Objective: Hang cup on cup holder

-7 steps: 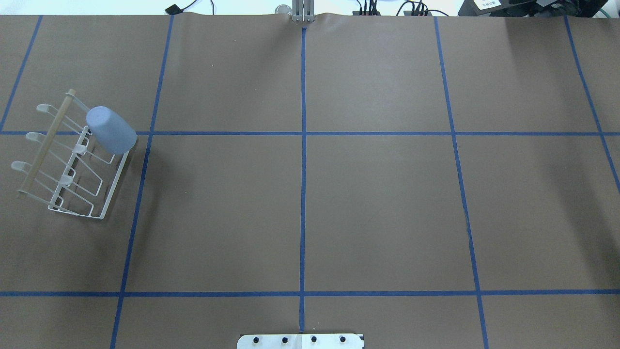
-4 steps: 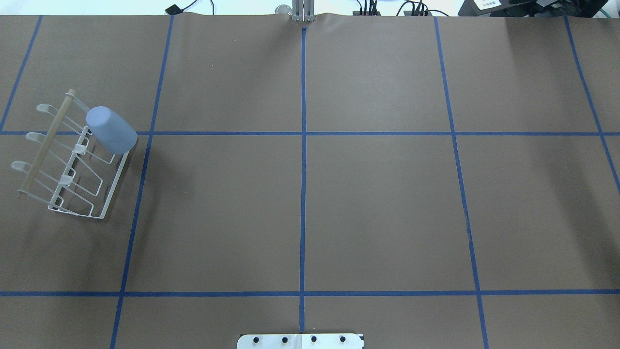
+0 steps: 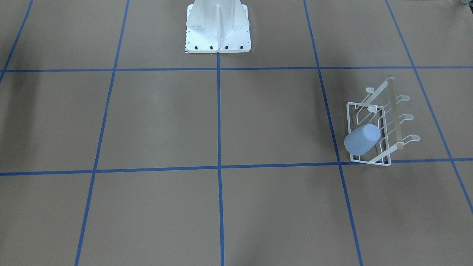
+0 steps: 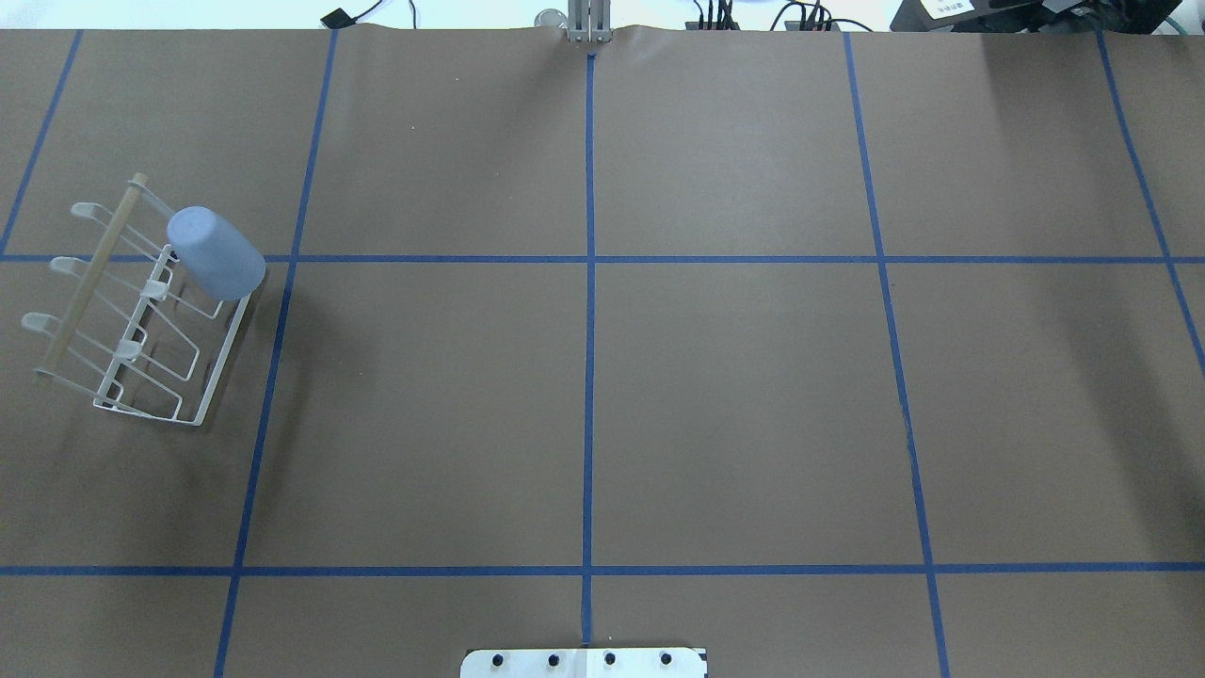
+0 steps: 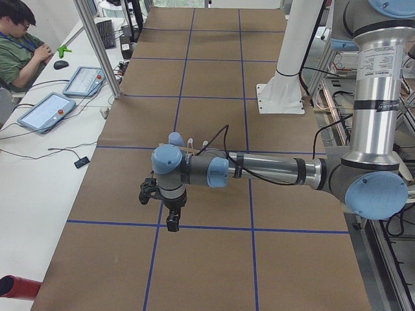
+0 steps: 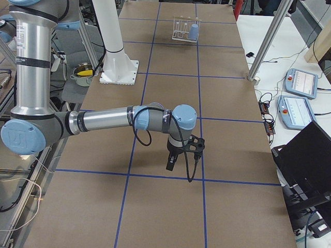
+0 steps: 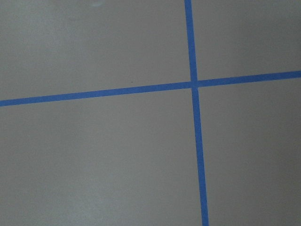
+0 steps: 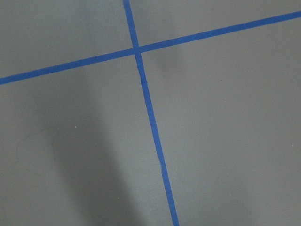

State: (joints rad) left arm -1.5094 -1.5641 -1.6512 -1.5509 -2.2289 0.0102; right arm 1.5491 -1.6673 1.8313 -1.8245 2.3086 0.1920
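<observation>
The pale blue-grey cup [image 4: 216, 252] sits upside down over a prong at the far end of the white wire cup holder [image 4: 90, 278], at the table's left side. Both also show in the front-facing view, the cup [image 3: 362, 139] on the cup holder [image 3: 394, 111], and far off in the exterior right view [image 6: 193, 32]. My left gripper [image 5: 172, 223] hangs over the table near the cup holder, apart from it. My right gripper [image 6: 169, 164] hangs over the table's other end. Both show only in side views, so I cannot tell whether they are open or shut.
The white robot base [image 3: 218, 27] stands at the table's middle edge. Blue tape lines cross the brown table cover. An operator [image 5: 19, 39] sits with tablets at a side table beyond aluminium posts. A laptop [image 6: 305, 155] stands past the table's right end.
</observation>
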